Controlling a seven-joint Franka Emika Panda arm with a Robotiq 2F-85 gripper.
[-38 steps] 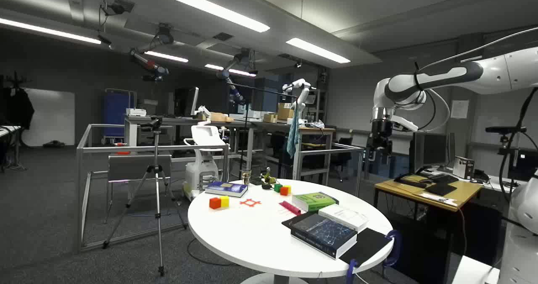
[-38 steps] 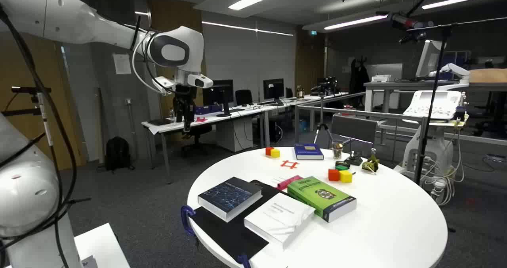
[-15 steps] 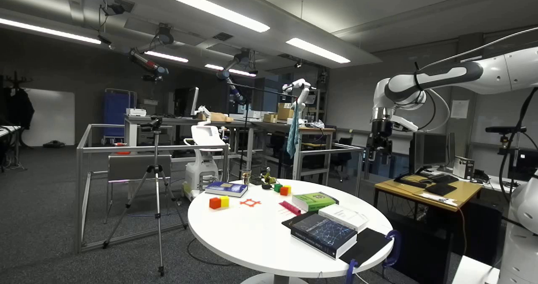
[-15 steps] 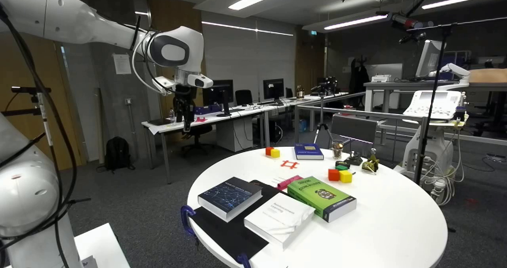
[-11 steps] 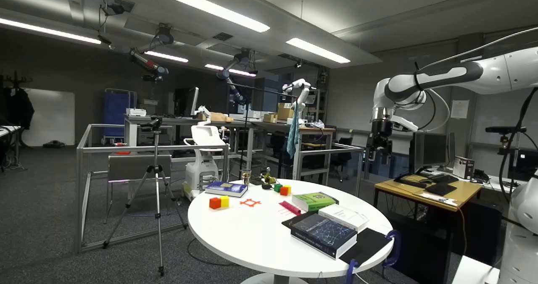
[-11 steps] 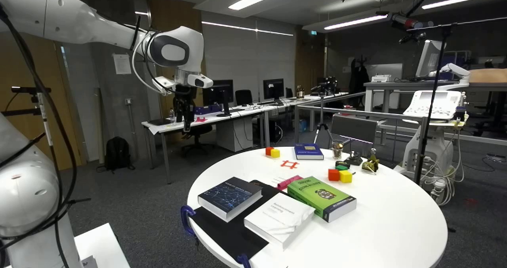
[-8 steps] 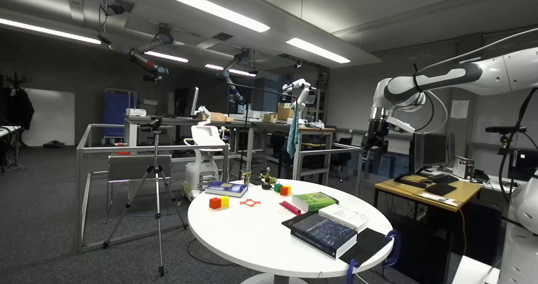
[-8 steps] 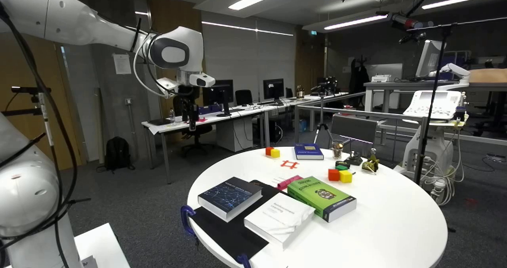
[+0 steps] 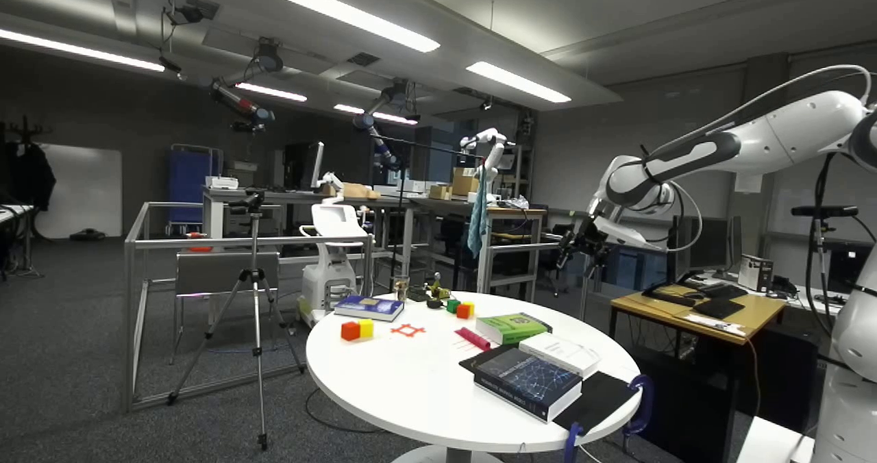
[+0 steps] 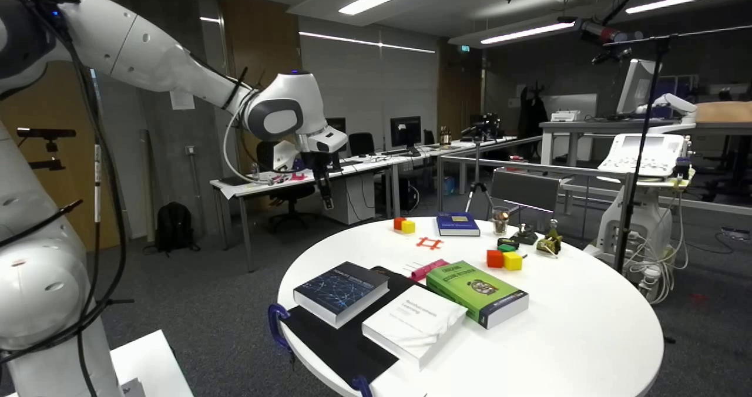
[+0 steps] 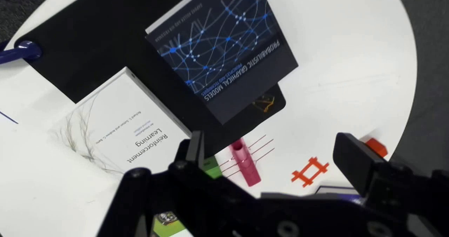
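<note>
Black and two-fingered, the pincer (image 11: 270, 144) hangs released at the end of the white robot arm (image 10: 170, 65), its fingers (image 11: 350, 160) spread wide and, in both exterior views, slanting downward. Below and well apart from it is the round white tabletop (image 10: 570, 309). Framed between the fingers in the wrist view lies a bright pink tube (image 11: 245, 162) with thin dark-red lines across it; a flat orange-red frame (image 11: 317, 175) shaped like a hash sign shows between that tube and the finger on the view's right. Ahead of the fingertips in the same view, a thick dark-blue book (image 11: 224, 51) titled Probabilistic Graphical Models rests on a flat black sheet (image 11: 98, 33). Out past the opposite finger is a white book (image 11: 129, 124) lettered Reinforcement Learning, overlapping the sheet; just beside it, partly hidden behind the pincer in the wrist view, is a thick green book (image 10: 470, 289) with a clock-like picture. Back towards the arm's base, blue-purple C-shaped clamps (image 9: 647, 401) sit at the tabletop's rim. Farther out from the pincer are a red cube (image 10: 494, 259) and a yellow cube (image 10: 513, 261) side by side, a green cube (image 10: 507, 248) just beside them, a blue book (image 10: 458, 224), a clear glass cup (image 10: 500, 221), and another red cube (image 10: 399, 224) beside another yellow cube (image 10: 408, 227).
</note>
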